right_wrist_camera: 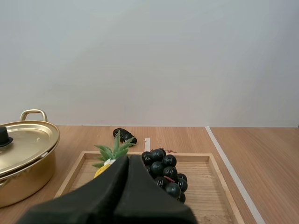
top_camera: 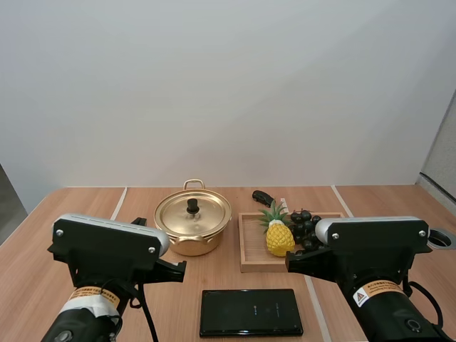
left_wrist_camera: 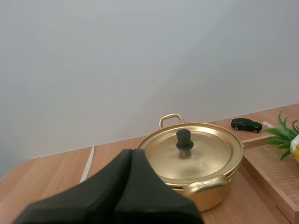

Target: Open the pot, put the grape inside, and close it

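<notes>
Two tools sit low in the frame, the left tool (left_wrist_camera: 132, 151) and right tool (right_wrist_camera: 128, 157) each with fingers pressed together, holding nothing, and a black slab (top_camera: 251, 312) lies between them. Beyond bare desk (top_camera: 214, 274), the pot (top_camera: 192, 224) stands centre-left with its lid (top_camera: 193, 212) on. Just right of it, the wooden tray (top_camera: 251, 251) carries the grape bunch (top_camera: 305, 226) near its middle, long axis near-to-far, beside a pineapple (top_camera: 279, 239).

You have the gold pot (top_camera: 206, 244) upright, lid (top_camera: 178, 214) on; dark grapes (top_camera: 305, 226) lie in the wooden tray (top_camera: 253, 249) beside it.
</notes>
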Robot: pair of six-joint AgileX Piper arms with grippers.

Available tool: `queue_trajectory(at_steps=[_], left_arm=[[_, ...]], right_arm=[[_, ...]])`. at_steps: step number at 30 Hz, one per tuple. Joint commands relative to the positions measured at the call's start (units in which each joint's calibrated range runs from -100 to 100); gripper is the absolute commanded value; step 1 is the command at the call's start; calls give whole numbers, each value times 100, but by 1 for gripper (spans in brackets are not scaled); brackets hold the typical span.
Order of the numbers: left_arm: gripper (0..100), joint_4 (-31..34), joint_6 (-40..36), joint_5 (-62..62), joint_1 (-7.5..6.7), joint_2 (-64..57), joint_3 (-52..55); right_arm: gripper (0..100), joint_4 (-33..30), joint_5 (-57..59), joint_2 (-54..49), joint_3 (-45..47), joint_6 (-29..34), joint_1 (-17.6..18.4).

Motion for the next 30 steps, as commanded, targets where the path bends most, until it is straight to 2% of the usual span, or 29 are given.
queue_trajectory(at_steps=[1, 4, 8, 9, 12, 15, 19, 23, 26, 30], left_arm=[[0, 19, -21, -193, -24, -29, 0], [0, 61, -21, -233, -24, -29, 0], [0, 437, -9, -1583, -24, -29, 0], [0, 440, -9, -2184, -16, -29, 0], [0, 440, -19, -3959, -16, -29, 0], [0, 440, 99, -4292, -16, -29, 0], [0, 189, 54, -3322, -16, -29, -675], [0, -201, 54, -2468, -24, -11, -1742], [0, -264, 54, -2050, -24, 218, -2578], [0, -264, 54, -1525, -24, 686, -3801]], right_arm=[[0, -54, -111, -36, 0, 0, -14], [0, -130, -256, -36, 0, -28, -14], [0, -1482, -1691, -36, 0, -549, -14], [0, -1596, -2070, -36, 0, -610, -14], [0, -1673, -3351, -36, -89, -676, -14], [0, -1588, -3506, -36, -521, -631, -14], [0, -569, -2252, -36, -1438, -557, -14], [0, -531, -800, 179, -2604, -558, -14], [0, -507, 2, 642, -3544, -520, -14], [0, -507, 1833, 1467, -5076, 48, -14]])
